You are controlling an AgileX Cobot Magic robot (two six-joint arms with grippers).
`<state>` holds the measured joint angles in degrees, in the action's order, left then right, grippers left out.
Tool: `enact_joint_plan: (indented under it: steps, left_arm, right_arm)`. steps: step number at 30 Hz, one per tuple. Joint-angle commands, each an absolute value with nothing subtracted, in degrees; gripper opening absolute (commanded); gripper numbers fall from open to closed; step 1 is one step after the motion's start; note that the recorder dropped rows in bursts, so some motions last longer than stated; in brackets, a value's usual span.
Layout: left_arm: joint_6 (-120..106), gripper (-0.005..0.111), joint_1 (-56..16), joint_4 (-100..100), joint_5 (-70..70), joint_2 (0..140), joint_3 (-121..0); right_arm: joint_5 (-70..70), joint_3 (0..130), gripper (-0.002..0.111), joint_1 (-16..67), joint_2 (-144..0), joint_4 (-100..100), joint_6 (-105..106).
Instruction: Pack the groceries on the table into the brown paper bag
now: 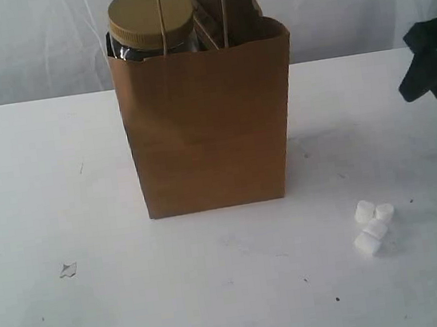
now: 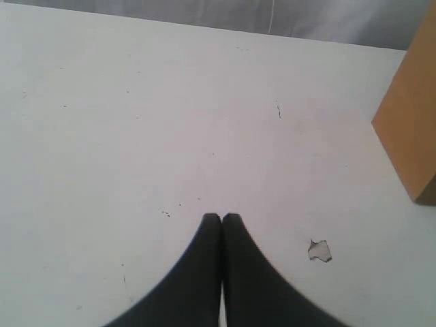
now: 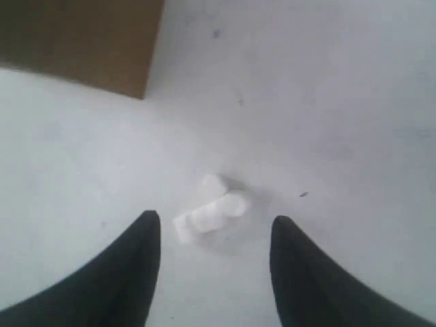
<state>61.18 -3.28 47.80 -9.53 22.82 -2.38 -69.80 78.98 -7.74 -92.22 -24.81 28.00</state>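
The left gripper [image 2: 222,216] points mostly forward, its 2 jaws pressed together with the tips touching. The right arm [image 1: 433,62] is raised, and the right gripper [image 3: 215,218] has its jaws spread apart.

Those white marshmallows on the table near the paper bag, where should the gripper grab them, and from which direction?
Probably from straight above with the open right gripper, closing across the middle of the marshmallows. They lie low and bunched on the table, apart from the bag, so a grip from the side would likely just push them along.
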Motion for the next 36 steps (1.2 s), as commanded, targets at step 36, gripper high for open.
enact_joint_plan:
  steps: [36]
  left_arm:
    - [61.51, 0.0, -3.63, 48.48, -9.42, 22.4, -2.15]
  right_arm:
    - [-36.7, 58.49, 0.047, 6.92, -105.03, -15.57, 37.29]
